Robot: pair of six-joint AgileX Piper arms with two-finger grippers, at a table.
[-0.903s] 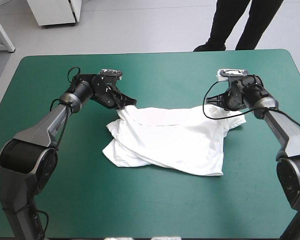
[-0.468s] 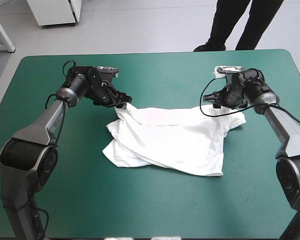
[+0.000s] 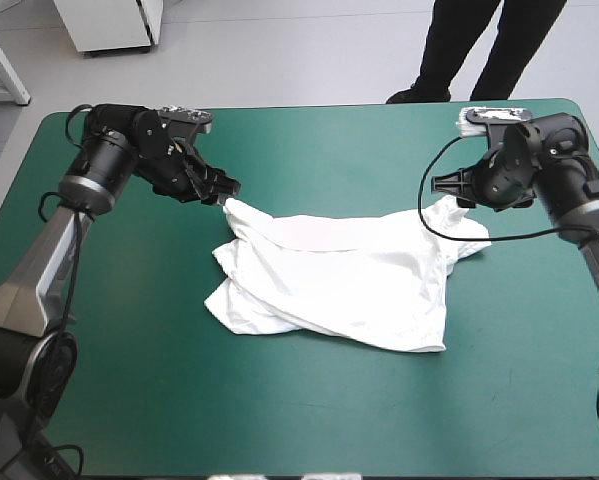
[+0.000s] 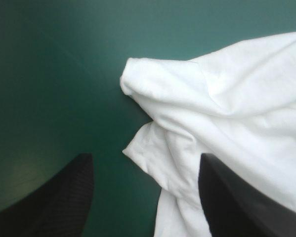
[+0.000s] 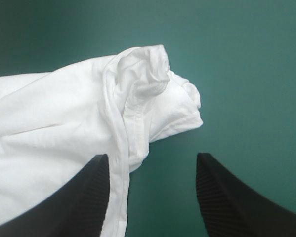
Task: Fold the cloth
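At mid-bench the T-shirt (image 3: 349, 280) lies half spread and rumpled, its left side doubled over itself. Your left jaws and right jaws both stand apart, gripping nothing, each poised just off a far corner. Judge the fabric light, limp and quick to bunch, so pinch the far-left corner (image 3: 237, 208) and the far-right sleeve (image 3: 459, 222) at their hems. Around it the bench's teal-green cover (image 3: 309, 140) looks smooth, with bare space on every side for spreading.
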